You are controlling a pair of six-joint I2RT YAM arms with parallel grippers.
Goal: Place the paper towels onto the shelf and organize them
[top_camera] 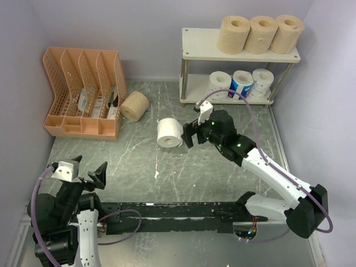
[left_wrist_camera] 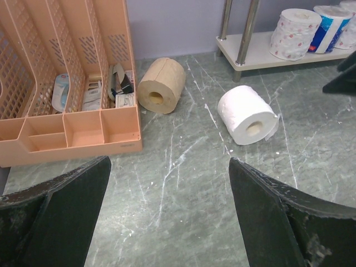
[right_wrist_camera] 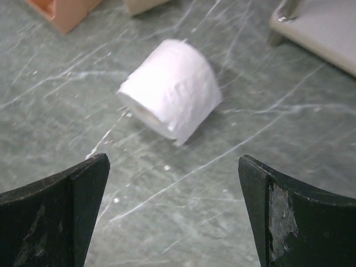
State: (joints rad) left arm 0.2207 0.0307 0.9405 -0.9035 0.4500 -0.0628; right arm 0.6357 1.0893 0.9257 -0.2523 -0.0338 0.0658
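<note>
Right gripper (top_camera: 188, 136): wide open, holding nothing, just beside the white roll (top_camera: 169, 133), not touching it.
Left gripper (top_camera: 89, 165): also wide open and empty, at the near-left corner of the table (top_camera: 167, 178).
Paper towels: six stand on the shelf (top_camera: 206, 43) in the far-right corner. The white roll lies on its side mid-table, and the tan roll (top_camera: 135, 105) lies against the orange organizer (top_camera: 83, 89) toward the far-left corner.
Risk, rolling: I think the white roll may roll away if one finger touches it first.
Risk, paper: a loose sheet end shows, so it may unwind. A hard squeeze could crush the soft roll.
Writing: none is readable. The print on the blue-and-white wrap is too small.
</note>
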